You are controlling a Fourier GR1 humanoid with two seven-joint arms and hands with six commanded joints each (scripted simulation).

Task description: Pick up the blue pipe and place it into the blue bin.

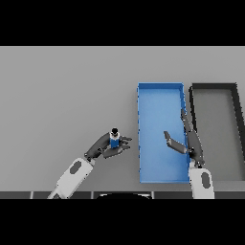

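Left of the blue bin point(160, 95), just off its near-left corner, is where the action sits. The robot's left hand point(106, 147) has its fingers curled round the blue pipe point(114, 139), which looks like a short blue piece with a dark cap on top. It's standing upright in the grip, long axis pointing up toward the head view, so mostly the top end shows. Can't really tell if it's lifted clear of the grey table point(62, 95) or resting on it.

What matters for the next move: the bin lies directly to the pipe's right, near but apart, with the bin's left wall between them. So the left hand only needs a short sideways carry over that wall, probably with some lift first so the pipe doesn't clip the rim. The bin runs long away from the robot, so there's plenty of room lengthwise to drop it.

The right hand point(184, 141) hangs over the right side of the bin, fingers straight and relaxed, thumb sticking out left, holding nothing. It's well apart from the pipe, so the left hand is clearly the one doing the job. It could get in the way if the pipe is carried far across.

A dark grey bin point(237, 124) sits just right of the blue one, not involved.
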